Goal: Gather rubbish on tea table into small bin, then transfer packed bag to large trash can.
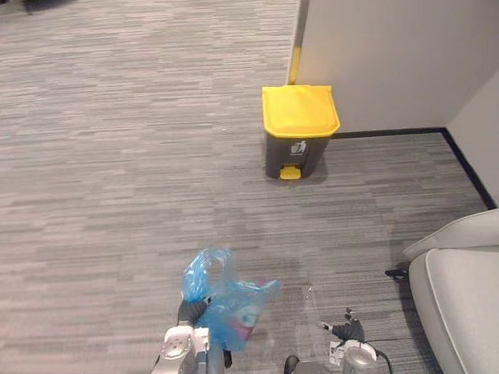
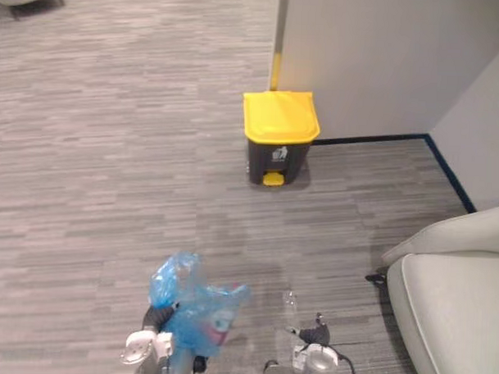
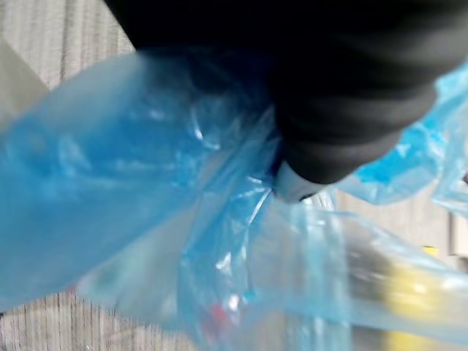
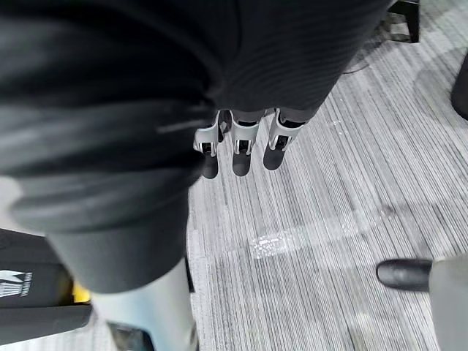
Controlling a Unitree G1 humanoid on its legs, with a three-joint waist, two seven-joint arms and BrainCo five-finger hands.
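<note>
Looking down on a grey striped carpet floor [image 1: 111, 149], running up to a pale wall [image 1: 402, 53] at the far side. Standing against that wall, lid closed and yellow pedal facing this way: a dark large trash can [image 1: 297, 143]. Edging in at the floor's right side: a pale grey seat [image 1: 467, 301].

Hanging off the floor at the near edge, well apart from the can: a blue bag [image 1: 233, 309], neck bunched upward, body sagging below, long axis roughly upright.

Gripping the bag's gathered neck with curled fingers: the left hand [image 1: 191, 310]. Hanging beside it with fingers [image 4: 241, 155] nearly straight, holding nothing: the right hand [image 1: 348, 331].
</note>
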